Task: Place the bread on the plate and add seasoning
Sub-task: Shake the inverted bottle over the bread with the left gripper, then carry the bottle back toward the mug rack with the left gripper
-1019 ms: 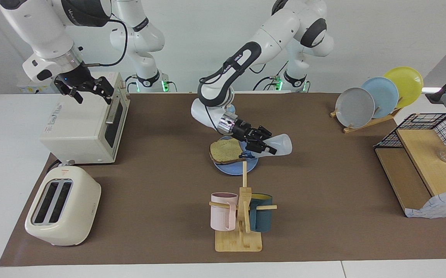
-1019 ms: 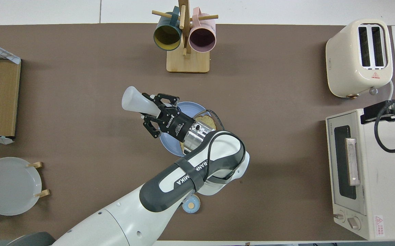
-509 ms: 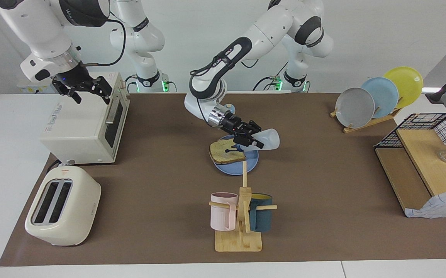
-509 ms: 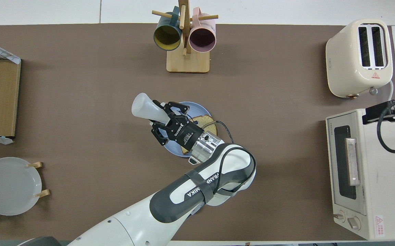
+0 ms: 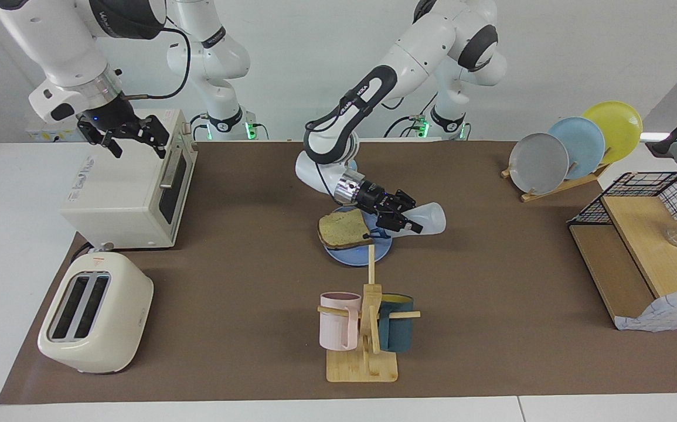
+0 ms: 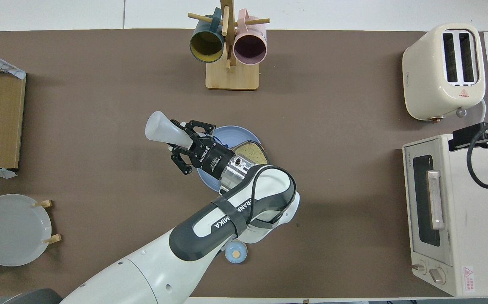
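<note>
The bread (image 5: 341,228) lies on the blue plate (image 5: 357,253) mid-table, over the rim at the right arm's end. My left gripper (image 5: 398,218) is shut on the seasoning bottle (image 5: 431,217) and holds it tilted almost flat above the plate. The dark cap (image 5: 376,234) points sideways at the bread's edge. In the overhead view the bottle (image 6: 159,130) sticks out of the left gripper (image 6: 188,142) past the plate (image 6: 228,134), and the arm covers part of the bread (image 6: 253,152). My right gripper (image 5: 128,136) waits open above the toaster oven.
A toaster oven (image 5: 130,187) and a toaster (image 5: 95,313) stand at the right arm's end. A mug rack (image 5: 364,331) stands farther out than the plate. Upright plates (image 5: 572,146) and a wire shelf (image 5: 643,246) are at the left arm's end. A small blue bell (image 6: 235,253) sits near the robots.
The left gripper swung the bottle toward the right arm's end over the bread, then back toward the left arm's end. The right gripper stayed above the oven.
</note>
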Robot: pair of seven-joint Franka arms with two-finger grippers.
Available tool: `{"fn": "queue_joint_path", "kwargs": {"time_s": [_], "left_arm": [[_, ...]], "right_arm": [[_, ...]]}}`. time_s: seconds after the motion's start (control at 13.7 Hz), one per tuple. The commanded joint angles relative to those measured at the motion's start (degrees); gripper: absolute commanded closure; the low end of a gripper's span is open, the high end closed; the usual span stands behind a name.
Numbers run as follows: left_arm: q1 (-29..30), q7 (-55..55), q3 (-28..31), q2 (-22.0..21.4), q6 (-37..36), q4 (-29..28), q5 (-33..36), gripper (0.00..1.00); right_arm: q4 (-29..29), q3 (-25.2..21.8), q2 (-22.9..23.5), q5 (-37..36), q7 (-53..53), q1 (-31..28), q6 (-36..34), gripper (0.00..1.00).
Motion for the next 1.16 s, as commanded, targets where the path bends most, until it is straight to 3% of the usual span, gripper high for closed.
{"fn": "queue_joint_path", "kwargs": {"time_s": [0.0,0.15,0.29,0.51,0.8,1.09], "left_arm": [[-4.2,0.3,0.5,-1.9,0.5,-0.5,-1.6,1.00],[-4.3,-1.4,0.5,-2.1,1.0,4.0,-6.8,1.00],[-2.5,-6.0,0.5,-4.1,3.3,4.7,-10.4,1.00],[1.9,-12.8,1.0,-12.1,12.4,4.8,-24.6,1.00],[13.6,-18.7,1.0,-21.7,26.9,5.1,-43.6,1.00],[23.2,-27.8,1.1,-22.1,39.5,6.8,-56.5,1.00]], "right_arm": [[0.1,0.2,-0.3,-0.8,-1.8,-0.3,0.5,0.00],[0.1,0.3,-0.2,-0.8,-1.8,-0.3,0.5,0.00],[0.1,0.3,-0.2,-0.8,-1.9,-0.4,0.5,0.00],[0.1,0.3,-0.2,-0.7,-1.7,-0.3,0.5,0.00],[-0.4,0.3,-0.4,-0.6,-1.1,-0.6,0.6,0.00],[-0.8,0.3,-0.5,-0.1,-1.4,-0.6,2.0,0.00]]}}
